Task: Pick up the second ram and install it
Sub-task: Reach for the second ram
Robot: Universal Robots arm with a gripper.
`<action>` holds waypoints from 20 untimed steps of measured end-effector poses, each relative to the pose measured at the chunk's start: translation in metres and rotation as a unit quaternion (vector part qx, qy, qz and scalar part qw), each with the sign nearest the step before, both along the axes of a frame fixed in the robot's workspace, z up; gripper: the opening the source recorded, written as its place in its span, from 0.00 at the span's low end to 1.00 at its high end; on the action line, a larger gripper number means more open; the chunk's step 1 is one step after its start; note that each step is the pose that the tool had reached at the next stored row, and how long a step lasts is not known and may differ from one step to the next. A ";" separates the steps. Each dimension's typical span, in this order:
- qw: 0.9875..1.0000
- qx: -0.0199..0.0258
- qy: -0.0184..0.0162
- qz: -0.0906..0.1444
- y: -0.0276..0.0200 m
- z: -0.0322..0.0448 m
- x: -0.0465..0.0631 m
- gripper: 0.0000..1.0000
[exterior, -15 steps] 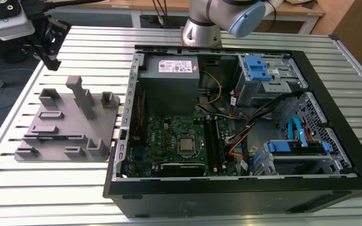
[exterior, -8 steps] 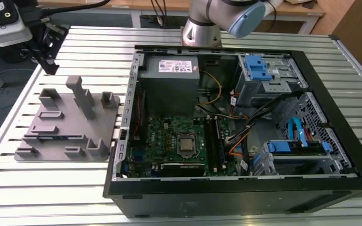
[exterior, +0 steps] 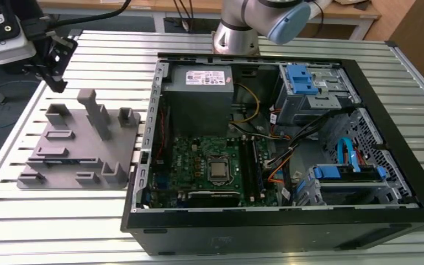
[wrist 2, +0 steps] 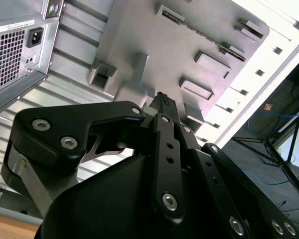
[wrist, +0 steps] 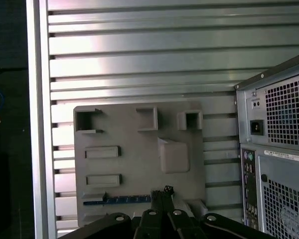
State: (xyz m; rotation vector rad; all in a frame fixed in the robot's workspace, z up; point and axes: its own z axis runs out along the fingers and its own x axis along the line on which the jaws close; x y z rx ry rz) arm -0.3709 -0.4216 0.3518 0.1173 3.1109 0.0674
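The second ram (exterior: 64,162) lies on edge in a slot of the grey fixture block (exterior: 86,152), at the exterior view's left of the open computer case (exterior: 271,221). In the first wrist view it is a thin blue-green strip (wrist: 120,199) along one side of the fixture block (wrist: 139,159). My gripper (exterior: 56,84) hangs in the air above the far end of the fixture, apart from the ram. Its black fingers meet at the tips in both wrist views, with nothing between them, and the gripper (wrist 2: 162,96) (wrist: 165,189) points down at the block.
The case holds a green motherboard (exterior: 197,157) with dark memory slots (exterior: 253,160) beside the processor, a power supply (exterior: 201,83), blue drive cages (exterior: 300,83) and loose cables. Upright posts (exterior: 94,113) rise from the fixture. The slatted table's edge (wrist: 37,119) is close by.
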 end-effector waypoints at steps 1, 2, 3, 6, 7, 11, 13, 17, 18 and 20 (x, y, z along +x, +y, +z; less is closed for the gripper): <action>1.000 0.000 0.000 0.000 -0.0002 -0.0011 -0.001 0.11; 1.000 0.000 0.000 0.000 -0.0003 -0.0025 -0.002 0.11; 1.000 0.000 0.000 0.000 -0.0005 -0.0038 -0.003 0.11; 1.000 0.000 0.000 0.000 -0.0011 -0.0073 -0.005 0.11; 1.000 0.000 0.000 0.000 -0.0013 -0.0085 -0.006 0.11; 1.000 0.000 0.000 0.000 -0.0020 -0.0135 -0.009 0.11; 1.000 0.000 0.000 0.000 -0.0023 -0.0160 -0.010 0.11; 1.000 0.000 0.000 0.000 -0.0031 -0.0215 -0.013 0.11; 1.000 0.000 0.000 0.000 -0.0033 -0.0229 -0.014 0.11; 1.000 0.000 0.000 0.000 -0.0035 -0.0265 -0.014 0.11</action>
